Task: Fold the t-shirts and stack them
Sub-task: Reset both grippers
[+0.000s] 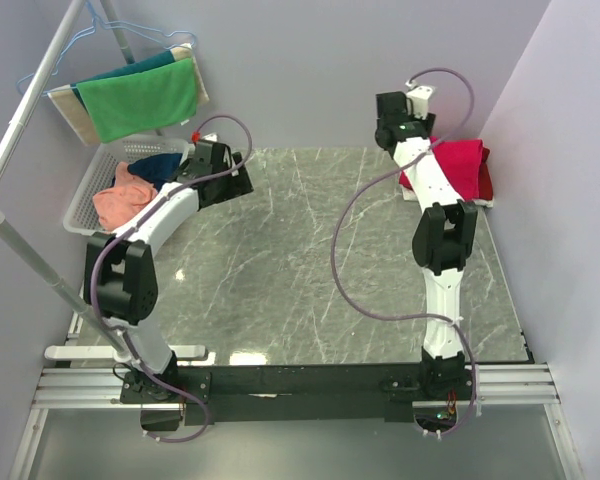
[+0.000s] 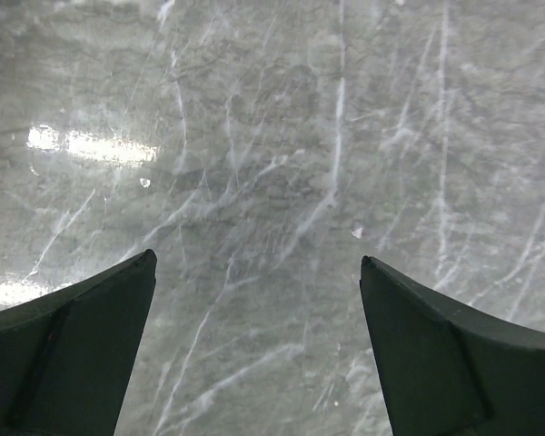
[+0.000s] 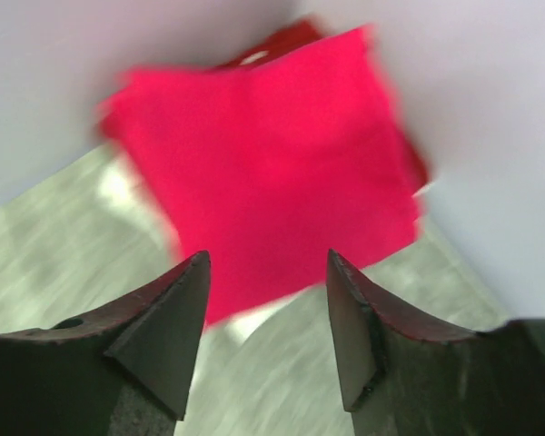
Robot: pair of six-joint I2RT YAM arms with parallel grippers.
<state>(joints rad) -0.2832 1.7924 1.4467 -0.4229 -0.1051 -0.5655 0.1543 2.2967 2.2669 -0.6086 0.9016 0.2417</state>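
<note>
A folded bright pinkish-red t-shirt (image 1: pixel 460 162) lies at the table's far right corner on a darker maroon-red one (image 1: pixel 486 182). In the right wrist view the pinkish-red shirt (image 3: pixel 272 154) fills the middle, blurred, with a maroon edge (image 3: pixel 286 38) behind it. My right gripper (image 3: pixel 267 255) is open and empty, above and to the left of that stack. A salmon-orange shirt (image 1: pixel 120 197) and a navy one (image 1: pixel 162 166) lie crumpled in the basket. My left gripper (image 2: pixel 256 259) is open and empty over bare marble, next to the basket in the top view (image 1: pixel 225 175).
A white laundry basket (image 1: pixel 84 200) stands at the far left. A green towel (image 1: pixel 140 100), with teal and beige ones, hangs on a rack behind it. A slanted metal pole (image 1: pixel 20 110) runs along the left. Walls close in the right and back.
</note>
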